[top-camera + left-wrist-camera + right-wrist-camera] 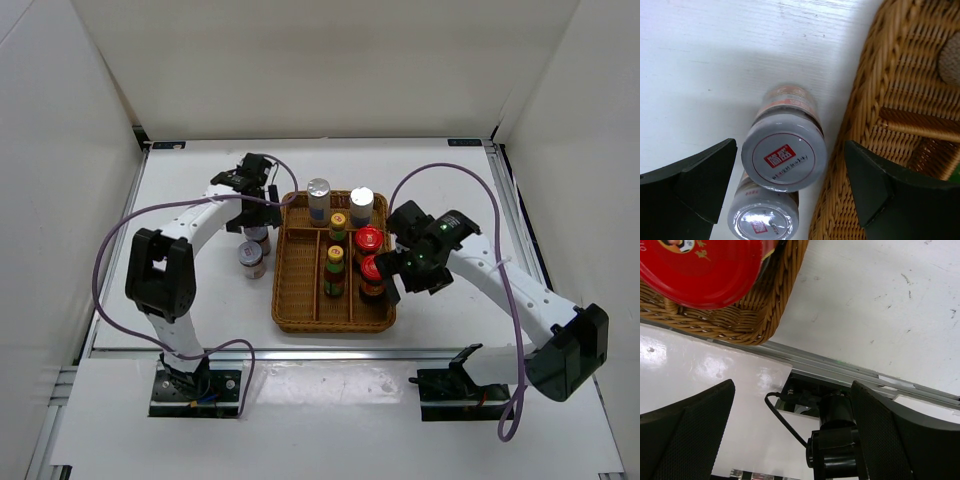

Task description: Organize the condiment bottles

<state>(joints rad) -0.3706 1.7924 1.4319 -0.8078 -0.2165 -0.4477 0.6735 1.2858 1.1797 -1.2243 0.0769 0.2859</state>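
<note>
In the top view, two grey-lidded jars (257,238) (251,257) stand on the table left of the wicker tray (290,300). In the tray are two silver-capped cylinders (318,197) (361,203), two green yellow-capped bottles (338,225) (334,268) and two red-capped bottles (370,240) (372,272). My left gripper (260,220) is open above the farther jar. In the left wrist view that jar (784,159) sits between the open fingers of my left gripper (790,150), untouched, with the second jar (762,220) beside it. My right gripper (393,278) (792,387) is open and empty beside a red cap (700,270).
The tray's woven rim (880,85) lies just right of the jars and under my left gripper's right finger. The tray's corner (755,315) is above my right gripper. The metal table edge (855,372) and the right arm's base (835,440) are below it. White walls enclose the table.
</note>
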